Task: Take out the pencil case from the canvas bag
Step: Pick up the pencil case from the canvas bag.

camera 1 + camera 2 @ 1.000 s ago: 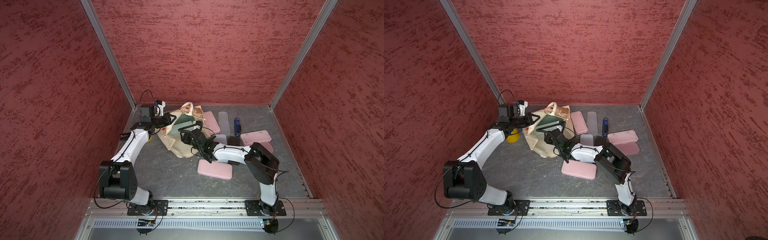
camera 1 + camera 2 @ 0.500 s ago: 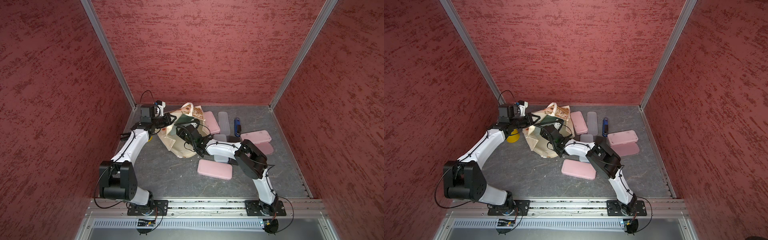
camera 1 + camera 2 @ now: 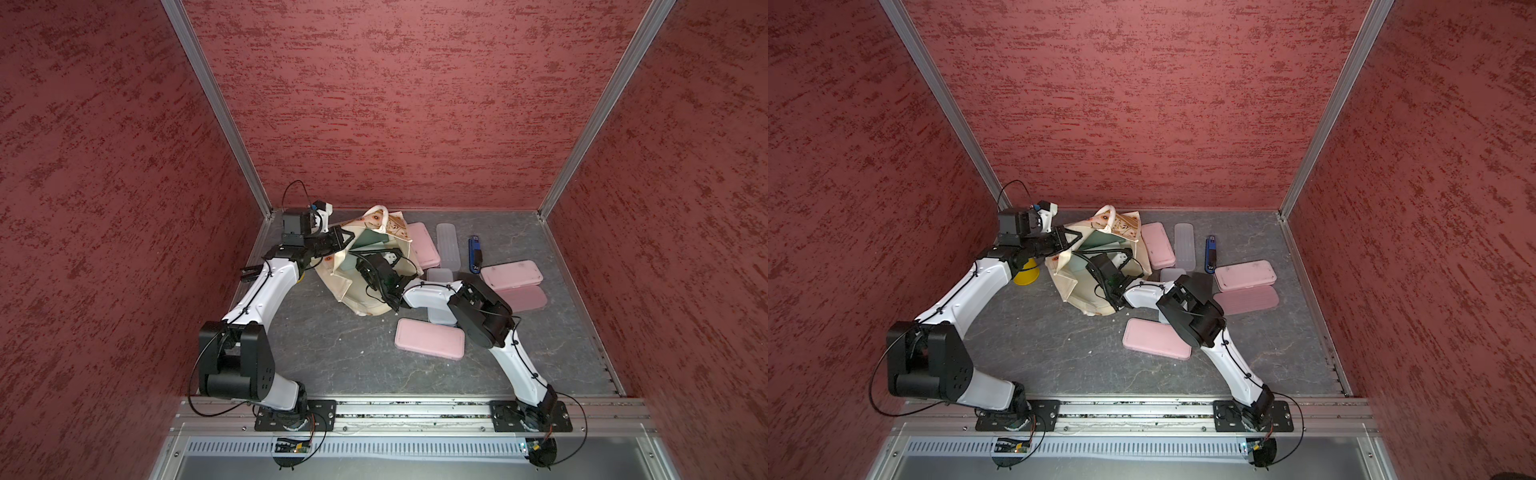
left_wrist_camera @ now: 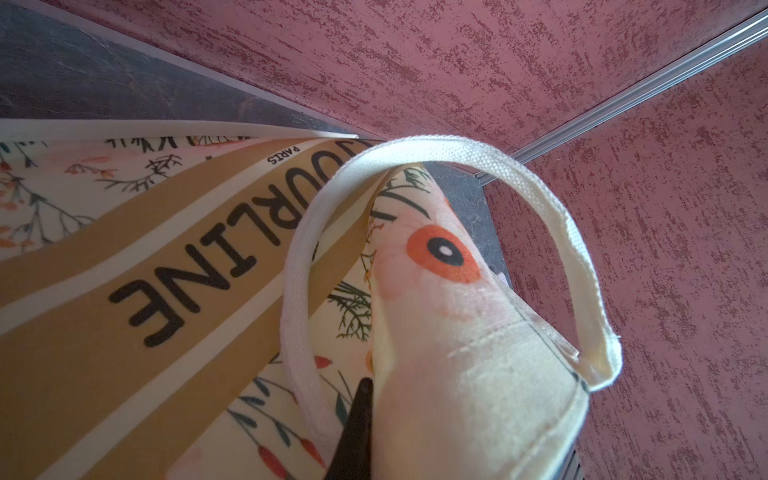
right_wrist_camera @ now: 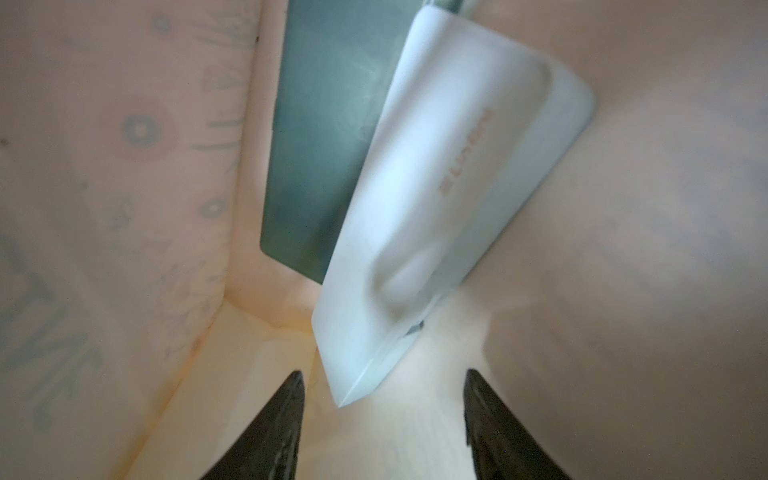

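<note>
The left end effector (image 3: 347, 239) clamps the rim of the canvas bag (image 3: 361, 297) near the desk's far left corner; the right end effector (image 5: 383, 374), open inside, faces the pencil case (image 5: 436, 199) just ahead, lengthwise away from it.

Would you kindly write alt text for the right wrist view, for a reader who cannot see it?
Inside the canvas bag, the open right gripper points at the near corner of a white pencil case, which overlaps a flat green item. The bag's print shows faintly through its cloth.
</note>
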Robot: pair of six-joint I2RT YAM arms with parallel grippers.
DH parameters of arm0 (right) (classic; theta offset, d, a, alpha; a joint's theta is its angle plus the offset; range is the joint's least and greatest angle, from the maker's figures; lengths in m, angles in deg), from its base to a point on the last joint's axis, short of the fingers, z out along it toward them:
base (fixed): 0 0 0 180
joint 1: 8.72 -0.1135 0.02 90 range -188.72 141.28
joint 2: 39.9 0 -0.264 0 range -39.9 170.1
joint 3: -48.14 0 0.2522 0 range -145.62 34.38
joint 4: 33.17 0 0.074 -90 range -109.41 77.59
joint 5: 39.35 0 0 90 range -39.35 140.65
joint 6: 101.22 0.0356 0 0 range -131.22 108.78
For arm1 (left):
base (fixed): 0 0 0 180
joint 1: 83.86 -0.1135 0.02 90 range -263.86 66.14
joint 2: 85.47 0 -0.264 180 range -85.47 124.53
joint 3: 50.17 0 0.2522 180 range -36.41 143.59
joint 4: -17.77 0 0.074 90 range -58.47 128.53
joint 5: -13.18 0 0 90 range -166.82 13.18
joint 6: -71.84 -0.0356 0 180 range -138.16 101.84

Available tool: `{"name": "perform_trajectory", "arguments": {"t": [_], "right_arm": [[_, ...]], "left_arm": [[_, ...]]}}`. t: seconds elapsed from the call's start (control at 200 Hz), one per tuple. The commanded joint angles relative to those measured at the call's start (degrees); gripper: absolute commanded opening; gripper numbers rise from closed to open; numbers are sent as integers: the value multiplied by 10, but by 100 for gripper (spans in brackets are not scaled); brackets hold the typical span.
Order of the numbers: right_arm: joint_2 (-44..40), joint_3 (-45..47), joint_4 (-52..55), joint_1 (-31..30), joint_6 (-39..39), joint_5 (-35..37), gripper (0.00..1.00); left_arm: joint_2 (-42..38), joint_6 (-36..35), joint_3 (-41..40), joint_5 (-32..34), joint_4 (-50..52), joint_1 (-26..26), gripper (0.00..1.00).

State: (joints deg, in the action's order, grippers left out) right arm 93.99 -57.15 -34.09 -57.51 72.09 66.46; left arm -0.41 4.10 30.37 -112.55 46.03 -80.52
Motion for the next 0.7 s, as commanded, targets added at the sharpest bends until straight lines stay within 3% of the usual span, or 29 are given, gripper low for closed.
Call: {"name": "perform_trajectory", "arguments": {"t": [0.0,0.696], "right_arm": [[25,-28,-17,14,48,5,61],[99,-81,-15,34,197,22,61]], "left_arm": [[-18,5,-2,-14,-22,3,0],[-13,10,-3,-23,-25,2,0]]}}
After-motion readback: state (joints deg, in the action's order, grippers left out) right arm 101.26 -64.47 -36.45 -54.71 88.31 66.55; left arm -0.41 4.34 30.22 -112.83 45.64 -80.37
